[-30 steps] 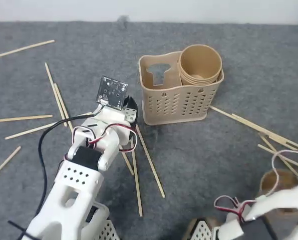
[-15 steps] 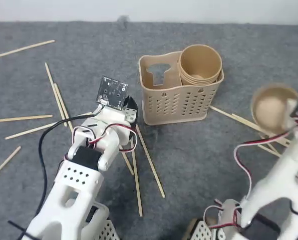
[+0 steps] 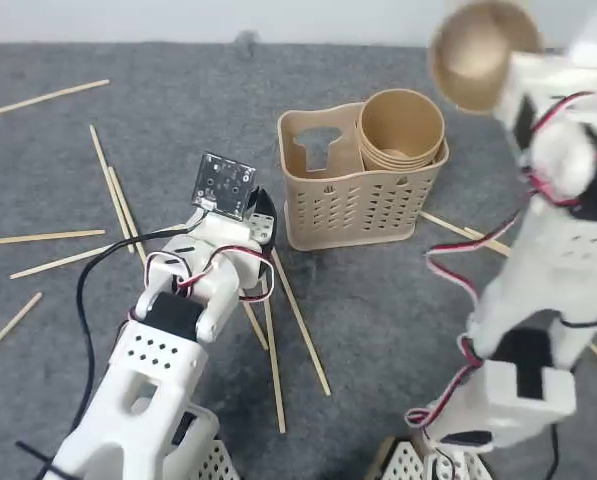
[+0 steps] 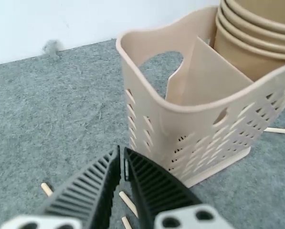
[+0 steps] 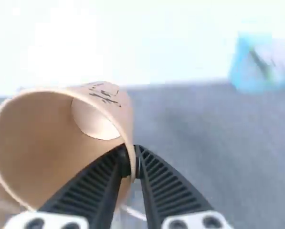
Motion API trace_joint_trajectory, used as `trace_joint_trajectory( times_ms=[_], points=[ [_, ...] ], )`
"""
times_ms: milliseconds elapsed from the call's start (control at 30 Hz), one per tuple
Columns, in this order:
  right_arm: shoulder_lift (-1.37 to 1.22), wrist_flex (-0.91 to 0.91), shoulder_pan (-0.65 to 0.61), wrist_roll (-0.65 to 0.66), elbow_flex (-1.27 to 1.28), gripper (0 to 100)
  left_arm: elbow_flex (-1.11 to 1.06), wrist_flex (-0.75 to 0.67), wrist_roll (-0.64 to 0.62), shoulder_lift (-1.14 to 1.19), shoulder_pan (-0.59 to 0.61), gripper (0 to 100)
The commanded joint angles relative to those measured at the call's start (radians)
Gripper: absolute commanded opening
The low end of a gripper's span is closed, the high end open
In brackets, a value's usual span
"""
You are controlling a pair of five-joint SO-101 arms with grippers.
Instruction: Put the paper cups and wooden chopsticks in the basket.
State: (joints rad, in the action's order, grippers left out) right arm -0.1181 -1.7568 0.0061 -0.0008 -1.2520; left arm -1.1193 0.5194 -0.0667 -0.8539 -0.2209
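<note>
Grey carpet [image 3: 398, 310], white wall [image 3: 278, 20] behind.

The setting reads as a robotics lab or test setup, not a home or shop. The table [image 3: 398, 330] is covered in plain grey felt-like matting and ends at a bare white wall [image 3: 278, 20]. The left arm [image 3: 158, 370] and right arm [image 3: 548, 270] are white, with exposed wiring [image 3: 81, 310]; the left carries an uncased circuit board [image 3: 224, 185]. Chopsticks [image 3: 43, 99] lie scattered around a beige basket [image 3: 353, 205].
</note>
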Motion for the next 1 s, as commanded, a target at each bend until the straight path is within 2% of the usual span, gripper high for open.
trace_joint_trajectory(
  times_ms=[0, 167, 500, 700, 867, 967],
  points=[
    [-0.018, -0.035, -0.085, -0.012, -0.068, 0.8, 0.004, -0.029, 0.031, -0.021, -0.011, 1],
    [0.001, -0.039, -0.094, -0.009, 0.135, 0.8, 0.004, -0.029, 0.046, -0.021, -0.011, 1],
    [0.255, -0.038, -0.097, 0.101, 0.526, 0.8, 0.004, -0.029, 0.048, -0.02, -0.012, 1],
    [0.219, -0.027, -0.081, 0.103, 0.566, 0.8, -0.01, -0.051, 0.048, -0.02, -0.012, 1],
    [0.127, 0.056, -0.081, 0.101, 0.566, 1.3, -0.022, -0.063, 0.048, -0.02, -0.028, 1],
    [0.094, 0.096, -0.081, 0.094, 0.565, 7.3, -0.022, -0.063, 0.049, -0.02, -0.026, 1]
  ],
)
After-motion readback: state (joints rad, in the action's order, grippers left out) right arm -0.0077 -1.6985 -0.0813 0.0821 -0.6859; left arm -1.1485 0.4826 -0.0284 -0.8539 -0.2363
